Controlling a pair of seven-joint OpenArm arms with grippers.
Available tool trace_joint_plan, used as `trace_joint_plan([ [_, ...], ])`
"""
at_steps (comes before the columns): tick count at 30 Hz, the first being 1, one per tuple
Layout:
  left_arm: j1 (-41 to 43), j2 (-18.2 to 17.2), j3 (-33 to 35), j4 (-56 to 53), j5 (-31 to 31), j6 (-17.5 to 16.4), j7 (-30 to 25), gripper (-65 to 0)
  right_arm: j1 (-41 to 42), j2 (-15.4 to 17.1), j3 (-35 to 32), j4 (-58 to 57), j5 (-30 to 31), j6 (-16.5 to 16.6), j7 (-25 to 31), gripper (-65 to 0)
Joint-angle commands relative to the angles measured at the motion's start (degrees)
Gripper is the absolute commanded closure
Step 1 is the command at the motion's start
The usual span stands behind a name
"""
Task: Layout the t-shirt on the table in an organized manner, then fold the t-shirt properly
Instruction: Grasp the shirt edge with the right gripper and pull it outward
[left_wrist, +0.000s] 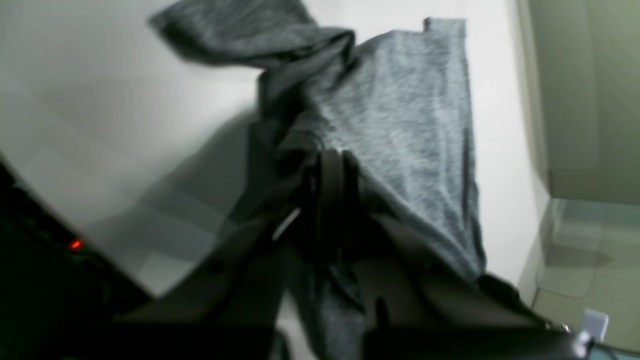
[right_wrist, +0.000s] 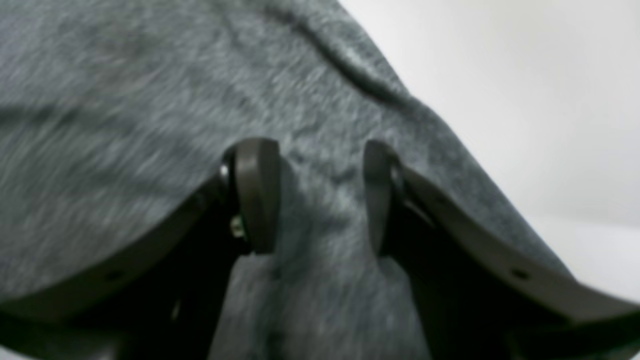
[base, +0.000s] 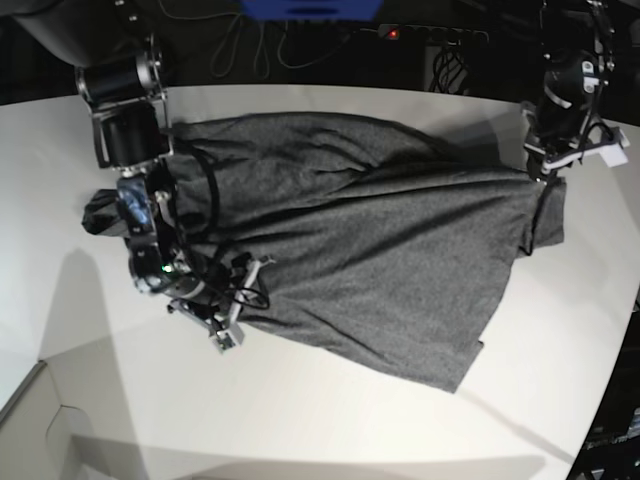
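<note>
Across the middle of the white table (base: 330, 440) the t-shirt (base: 370, 250) lies half spread, a plain dark heather-grey jersey with no print. In the base view its body runs from about ten o'clock down to a loose corner near five o'clock. Folds gather along the upper edge, and one sleeve is bunched at nine o'clock.

The left tool (left_wrist: 332, 175) is clamped tight on a gathered edge of the shirt at two o'clock, lifting it so the cloth drapes away in a taut fan. The right tool (right_wrist: 312, 195) sits over the fabric near eight o'clock with its jaws parted and cloth showing between them, unpinched.

To lay it out well, I judge the left grip should hold firm while the right finds the opposite edge or sleeve. Both should then draw outward evenly and low over the table, easing the creases out without twisting the body.
</note>
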Motion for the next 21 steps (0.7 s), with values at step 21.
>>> trace_joint_plan([
  [21, 1.2, 1.0, -0.4, 0.9, -0.2, 0.2, -0.2, -0.2, 16.5, 4.1, 0.2, -40.4, 0.2, -18.1, 34.3, -28.4],
])
